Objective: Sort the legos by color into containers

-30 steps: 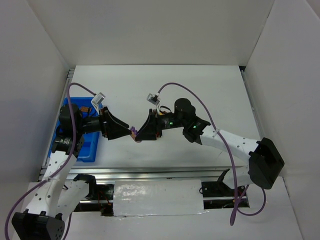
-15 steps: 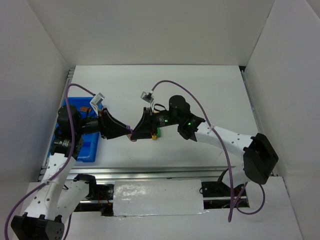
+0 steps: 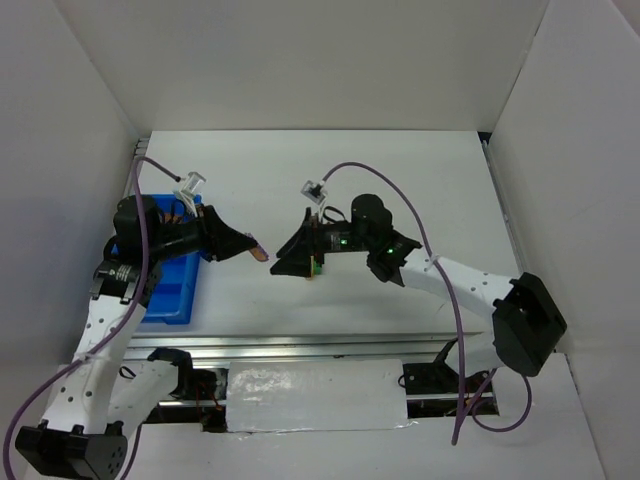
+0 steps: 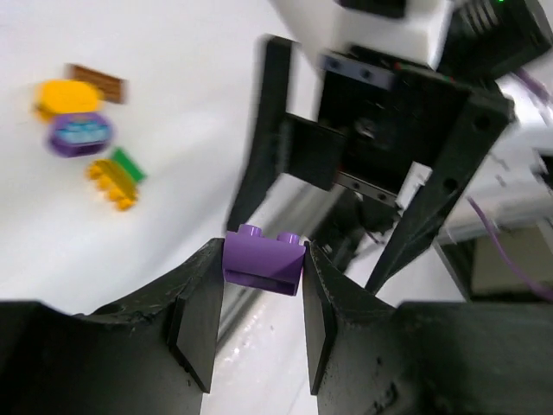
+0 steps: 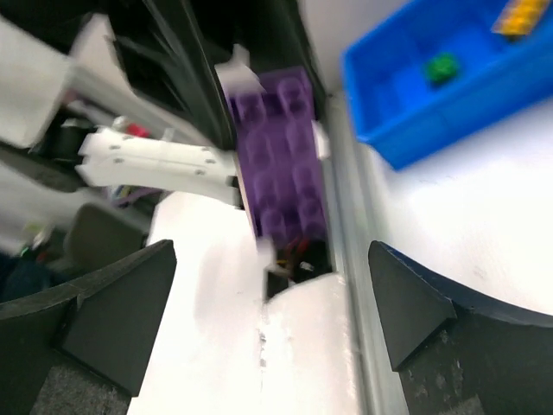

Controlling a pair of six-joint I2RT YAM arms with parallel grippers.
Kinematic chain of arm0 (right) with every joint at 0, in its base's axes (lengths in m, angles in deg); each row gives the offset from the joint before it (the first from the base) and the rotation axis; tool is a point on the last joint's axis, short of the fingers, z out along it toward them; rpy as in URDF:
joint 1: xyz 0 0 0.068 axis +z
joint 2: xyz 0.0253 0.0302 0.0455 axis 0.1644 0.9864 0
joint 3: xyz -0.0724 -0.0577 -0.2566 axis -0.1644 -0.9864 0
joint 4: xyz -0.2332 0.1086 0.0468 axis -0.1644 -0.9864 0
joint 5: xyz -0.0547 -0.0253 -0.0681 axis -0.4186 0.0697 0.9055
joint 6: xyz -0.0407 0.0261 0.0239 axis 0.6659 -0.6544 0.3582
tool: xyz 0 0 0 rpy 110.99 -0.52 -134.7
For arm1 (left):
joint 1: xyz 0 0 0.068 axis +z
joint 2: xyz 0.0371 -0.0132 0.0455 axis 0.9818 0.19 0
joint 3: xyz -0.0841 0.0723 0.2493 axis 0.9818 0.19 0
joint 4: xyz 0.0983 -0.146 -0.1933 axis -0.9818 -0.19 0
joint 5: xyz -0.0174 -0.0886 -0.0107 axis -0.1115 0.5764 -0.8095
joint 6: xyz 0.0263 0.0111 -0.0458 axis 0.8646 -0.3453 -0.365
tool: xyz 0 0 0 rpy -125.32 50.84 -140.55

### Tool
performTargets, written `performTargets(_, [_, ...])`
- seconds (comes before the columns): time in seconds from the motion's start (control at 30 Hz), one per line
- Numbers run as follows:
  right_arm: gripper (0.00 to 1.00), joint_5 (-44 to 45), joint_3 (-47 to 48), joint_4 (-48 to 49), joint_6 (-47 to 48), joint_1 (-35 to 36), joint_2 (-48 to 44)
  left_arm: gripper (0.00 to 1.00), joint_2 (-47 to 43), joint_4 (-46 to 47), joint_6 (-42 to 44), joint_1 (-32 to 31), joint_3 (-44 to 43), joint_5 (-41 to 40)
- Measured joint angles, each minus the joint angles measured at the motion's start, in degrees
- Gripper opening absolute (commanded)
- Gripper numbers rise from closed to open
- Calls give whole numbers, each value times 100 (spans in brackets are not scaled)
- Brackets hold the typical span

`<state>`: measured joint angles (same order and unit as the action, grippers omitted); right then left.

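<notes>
Table (image 3: 400,200) carrying blue tray (image 3: 165,300) at left edge; green brick (image 5: 442,67) and yellow brick (image 5: 518,17) lying inside tray. Left gripper (image 4: 263,270) hanging over table just right of tray, jaws clamping on purple brick (image 4: 262,258). Right gripper (image 5: 272,285) facing it from near, jaws standing wide apart. Loose bricks (image 4: 86,130) lying in small cluster on table, near right gripper

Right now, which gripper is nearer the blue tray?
Left. The left gripper, pinching a purple brick, sits just right of the blue tray. The right gripper is open farther right, beyond the brick.
</notes>
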<state>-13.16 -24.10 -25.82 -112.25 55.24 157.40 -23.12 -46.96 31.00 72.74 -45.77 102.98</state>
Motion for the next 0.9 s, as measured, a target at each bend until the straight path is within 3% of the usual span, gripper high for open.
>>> performTargets(0.17, [100, 396, -1088, -157, 103, -811, -765, 0, 254, -968, 96, 387, -337, -1808])
performTargets(0.33, [100, 1152, -1412, -870, 341, -1069, -1414, 0, 527, -1790, -48, 2592, -116, -3456])
performTargets(0.5, [100, 1394, -1644, -988, 428, -1069, -1622, 0, 302, -2549, -437, 4033, 409, -4489])
performTargets(0.7, [100, 1342, -1700, -1178, 459, -1067, -1296, 0, -120, -2850, -907, 4229, 271, -5657])
performTargets(0.9, [100, 1355, -1720, -1202, 479, -1067, -1392, 0, -118, -2791, -1290, 4234, 466, -6063])
